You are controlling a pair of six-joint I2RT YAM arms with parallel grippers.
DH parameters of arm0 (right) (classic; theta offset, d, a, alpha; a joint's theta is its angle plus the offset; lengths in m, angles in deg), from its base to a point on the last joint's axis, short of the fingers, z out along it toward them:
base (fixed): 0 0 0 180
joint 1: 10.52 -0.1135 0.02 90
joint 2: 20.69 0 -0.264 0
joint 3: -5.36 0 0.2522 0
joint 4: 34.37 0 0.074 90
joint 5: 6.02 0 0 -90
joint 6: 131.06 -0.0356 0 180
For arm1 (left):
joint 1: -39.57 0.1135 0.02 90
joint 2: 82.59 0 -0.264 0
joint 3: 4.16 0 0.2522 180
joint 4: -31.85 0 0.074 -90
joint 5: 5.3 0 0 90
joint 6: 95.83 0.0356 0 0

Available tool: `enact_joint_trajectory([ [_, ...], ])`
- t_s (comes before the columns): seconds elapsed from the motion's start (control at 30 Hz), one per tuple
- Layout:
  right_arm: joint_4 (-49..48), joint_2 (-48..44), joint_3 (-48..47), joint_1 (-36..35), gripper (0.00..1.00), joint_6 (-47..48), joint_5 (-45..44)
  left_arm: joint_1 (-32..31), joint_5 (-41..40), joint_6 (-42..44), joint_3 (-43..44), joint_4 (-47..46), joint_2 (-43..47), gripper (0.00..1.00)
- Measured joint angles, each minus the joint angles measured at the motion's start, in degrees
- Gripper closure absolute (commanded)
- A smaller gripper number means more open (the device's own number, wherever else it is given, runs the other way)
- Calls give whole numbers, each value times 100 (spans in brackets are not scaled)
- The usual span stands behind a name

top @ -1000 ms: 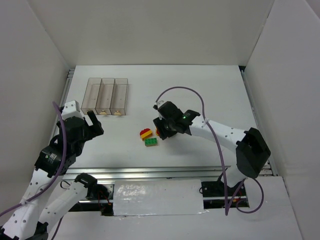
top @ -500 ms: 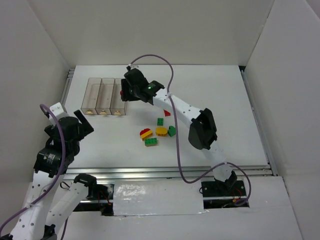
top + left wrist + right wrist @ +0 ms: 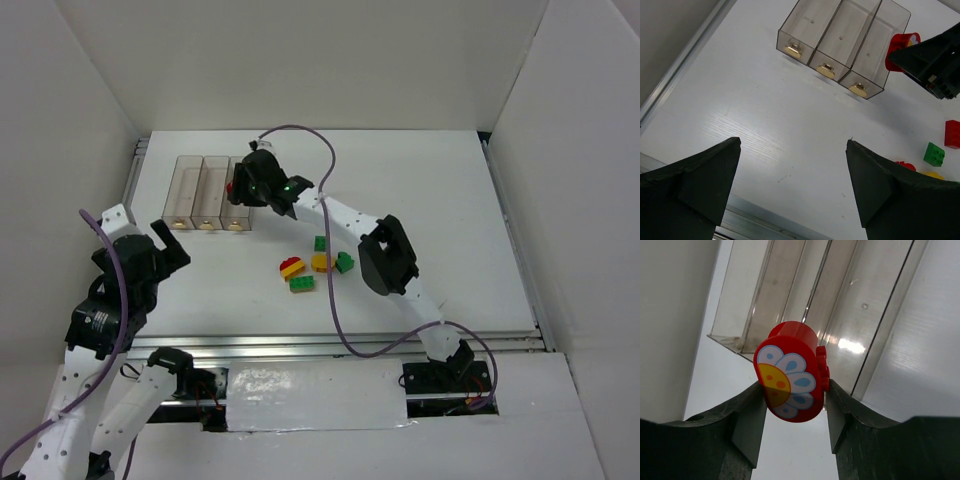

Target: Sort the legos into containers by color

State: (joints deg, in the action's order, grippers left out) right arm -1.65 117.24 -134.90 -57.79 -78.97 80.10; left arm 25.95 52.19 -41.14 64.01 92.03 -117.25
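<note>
Red lego (image 3: 790, 371) pinched in right gripper (image 3: 795, 390), flower face toward wrist, rounded end toward containers (image 3: 880, 315). Gripper has shifted left, nearer them; left gripper (image 3: 793, 144) spread wide.

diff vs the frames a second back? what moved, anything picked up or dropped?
Right gripper left the loose legos mid-table and swung far-left to the containers, carrying a red flower-print brick. It is now at the rightmost bin, brick not released. Left gripper drew back slightly leftward, open and empty. Containers and the legos visible earlier stayed put.
</note>
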Motion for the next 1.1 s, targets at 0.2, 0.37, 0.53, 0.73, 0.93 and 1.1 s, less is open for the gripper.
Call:
enact_joint_trajectory([
  [0.2, -289, 481, -361, 50, 22, -72, 37, 0, 151, 87, 0, -72, 4, 1],
  [0.37, -284, 614, -424, 114, 3, 13, 42, 0, 197, 90, -7, -105, 7, 1],
  [0.53, -391, 179, 26, 177, 0, 197, 37, 0, 199, 90, -7, -107, 4, 1],
  [0.73, -472, -2282, 2511, 376, 0, 326, -315, -2, 459, 83, 37, -111, -254, 1],
  [0.93, -205, -5696, 5156, 754, 0, 223, -1257, -564, 1139, -264, 413, -470, -1637, 1],
  [1.1, 518, -7576, 6417, 640, 0, 37, -1698, -1805, 1126, -538, 1167, -946, -3539, 0],
])
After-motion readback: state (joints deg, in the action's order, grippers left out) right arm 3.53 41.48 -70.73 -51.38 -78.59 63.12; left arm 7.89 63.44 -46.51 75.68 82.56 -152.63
